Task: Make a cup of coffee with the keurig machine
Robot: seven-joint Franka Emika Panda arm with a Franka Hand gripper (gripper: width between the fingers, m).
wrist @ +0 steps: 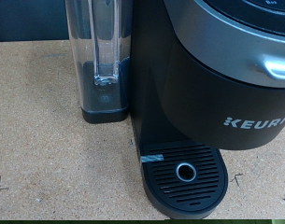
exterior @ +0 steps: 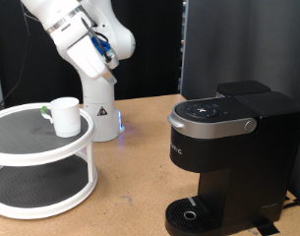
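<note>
You see a matte-black plastic keurig machine with a clear plastic tank, a glossy white ceramic cup, and a rough wood-fibre table.

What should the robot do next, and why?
Probably go fetch the cup. It sits on the round white shelf, while the coffee machine's drip tray has nothing on it. The gripper isn't in view.

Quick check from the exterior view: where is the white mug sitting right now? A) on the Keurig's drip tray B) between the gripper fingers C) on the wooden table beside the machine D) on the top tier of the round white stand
D: the cup stands on the top tier of the round white stand, while the drip tray of the keurig machine is bare.
</note>
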